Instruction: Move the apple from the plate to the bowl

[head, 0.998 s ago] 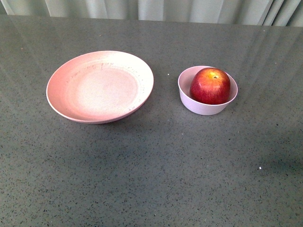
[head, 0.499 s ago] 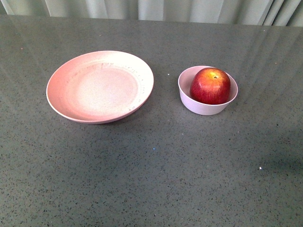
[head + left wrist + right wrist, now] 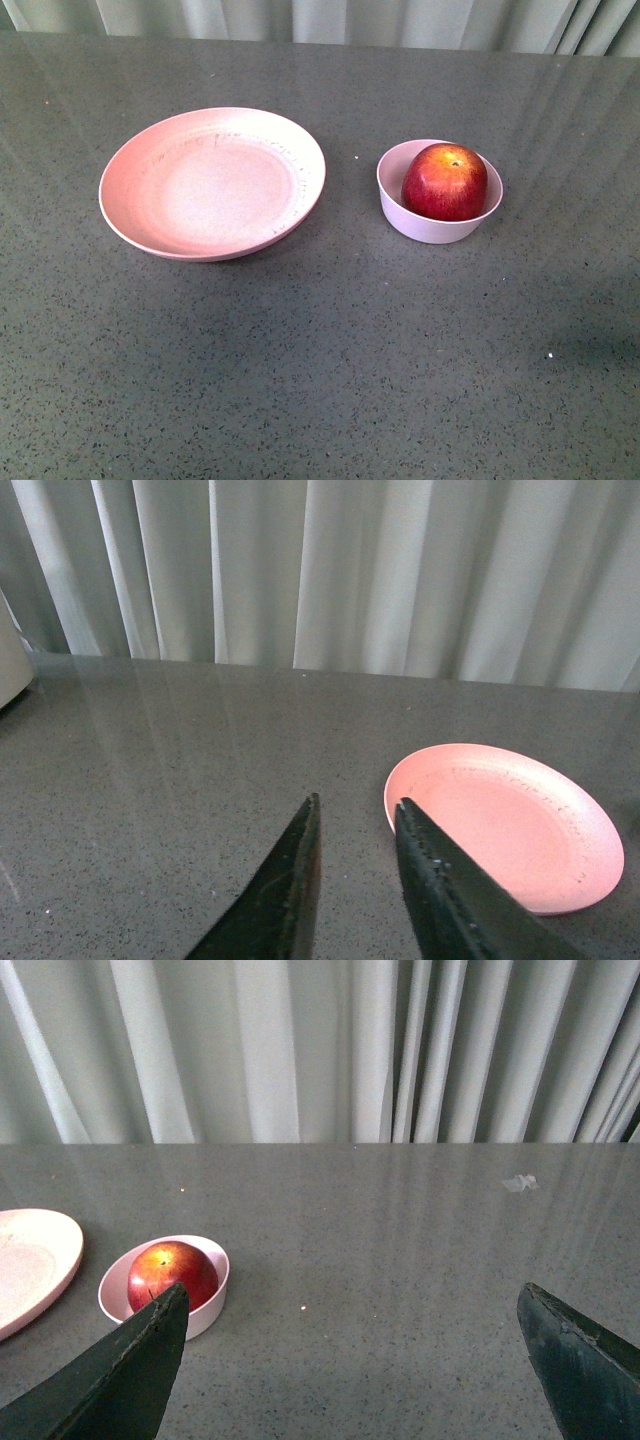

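Observation:
The dark-red apple (image 3: 444, 181) sits inside the small pale lilac-pink bowl (image 3: 425, 228) at the right of the front view. The wide salmon-pink plate (image 3: 130, 180) lies bare to the left of the bowl. Neither arm shows in the front view. In the right wrist view the apple (image 3: 172, 1272) and bowl (image 3: 205, 1315) lie ahead beside one finger, and my right gripper (image 3: 355, 1300) is open and empty, well back from them. In the left wrist view my left gripper (image 3: 357, 805) is partly open and empty, short of the plate (image 3: 560, 880).
The grey speckled table (image 3: 330, 350) runs to a pale curtain (image 3: 330, 18) at the back. A small white scrap (image 3: 520, 1183) lies on the table in the right wrist view. A pale object's edge (image 3: 12, 665) shows at the side of the left wrist view.

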Robot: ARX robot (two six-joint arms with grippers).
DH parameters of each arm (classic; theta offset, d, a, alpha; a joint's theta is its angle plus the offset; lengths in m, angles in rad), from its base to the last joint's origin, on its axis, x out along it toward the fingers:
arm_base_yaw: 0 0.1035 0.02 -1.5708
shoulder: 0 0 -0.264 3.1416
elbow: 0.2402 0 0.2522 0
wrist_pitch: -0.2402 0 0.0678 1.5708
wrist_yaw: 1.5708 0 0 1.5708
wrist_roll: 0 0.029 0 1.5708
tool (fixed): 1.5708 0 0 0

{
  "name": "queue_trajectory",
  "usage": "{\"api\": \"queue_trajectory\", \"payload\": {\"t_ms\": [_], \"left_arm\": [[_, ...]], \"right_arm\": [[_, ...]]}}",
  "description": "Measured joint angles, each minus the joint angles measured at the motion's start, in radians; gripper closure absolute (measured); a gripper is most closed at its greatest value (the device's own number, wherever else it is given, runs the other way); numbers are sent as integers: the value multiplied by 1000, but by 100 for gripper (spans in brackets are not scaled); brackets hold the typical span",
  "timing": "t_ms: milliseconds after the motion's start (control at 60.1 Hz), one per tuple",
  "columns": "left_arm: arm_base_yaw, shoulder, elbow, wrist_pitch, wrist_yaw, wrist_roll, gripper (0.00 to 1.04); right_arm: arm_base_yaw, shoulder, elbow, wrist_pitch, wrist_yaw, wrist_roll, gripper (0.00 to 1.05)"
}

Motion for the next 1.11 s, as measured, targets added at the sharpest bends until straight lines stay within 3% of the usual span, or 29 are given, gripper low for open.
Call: {"api": "queue_trajectory", "payload": {"t_ms": [249, 366, 1114], "left_arm": [[0, 0, 0, 0, 0, 0, 35], [0, 0, 0, 0, 0, 2, 7], [0, 0, 0, 0, 0, 2, 9]], "right_arm": [[0, 0, 0, 0, 0, 0, 9], [0, 0, 0, 0, 0, 0, 9], [0, 0, 0, 0, 0, 0, 9]]}}
